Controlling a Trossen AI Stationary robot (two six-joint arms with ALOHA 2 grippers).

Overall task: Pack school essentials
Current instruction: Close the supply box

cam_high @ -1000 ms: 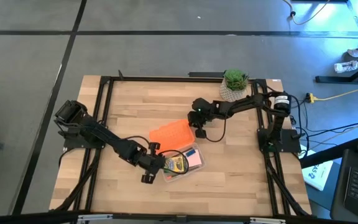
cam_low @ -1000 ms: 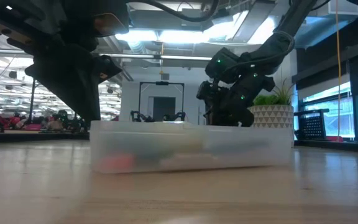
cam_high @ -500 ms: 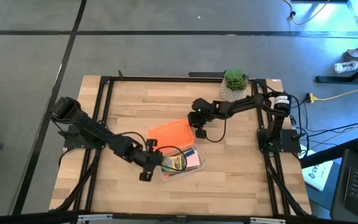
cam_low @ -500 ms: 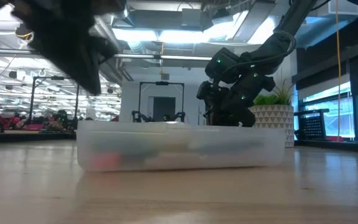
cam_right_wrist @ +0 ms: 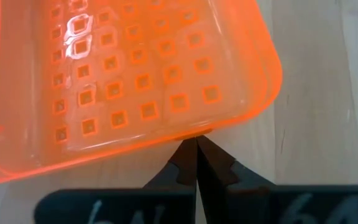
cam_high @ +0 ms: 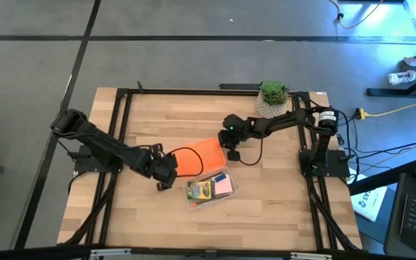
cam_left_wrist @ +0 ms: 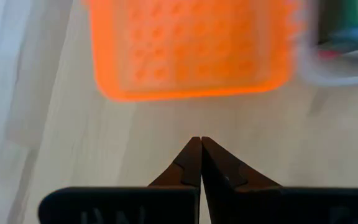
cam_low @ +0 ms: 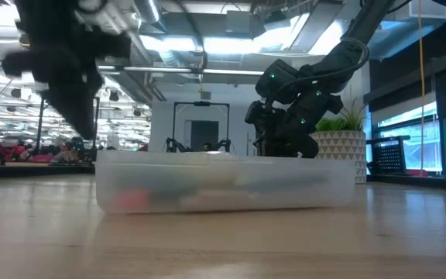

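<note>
The clear case [cam_high: 209, 188] stands on the table, holding the green-and-yellow crayon box [cam_high: 202, 190], the pale pink pad [cam_high: 225, 186] and a small blue piece [cam_high: 221, 175]; in the low view the case [cam_low: 227, 182] looks cloudy. The orange lid [cam_high: 199, 157] lies just beyond it. My left gripper [cam_high: 166, 174] is shut and hovers short of the lid's left end [cam_left_wrist: 185, 56]. My right gripper [cam_high: 231, 149] is shut at the lid's far right corner. My right gripper's shut fingertips [cam_right_wrist: 185, 155] meet the rim of the orange lid at one rounded corner [cam_right_wrist: 211, 129], coming down from above at a slant. Whether the rim is caught between the tips or only touched, I cannot tell.
A potted green plant [cam_high: 273, 96] stands at the far right of the table, behind the right arm, and shows as a patterned pot in the low view [cam_low: 339, 145]. Black frame rails [cam_high: 121, 123] run along both sides. Bare wood lies near the front edge.
My left gripper has drawn back from the case's near left end, toward the table's left and far side, and now sits off the lid's left end. The case shifted slightly to the left early on. The right arm kept still.
</note>
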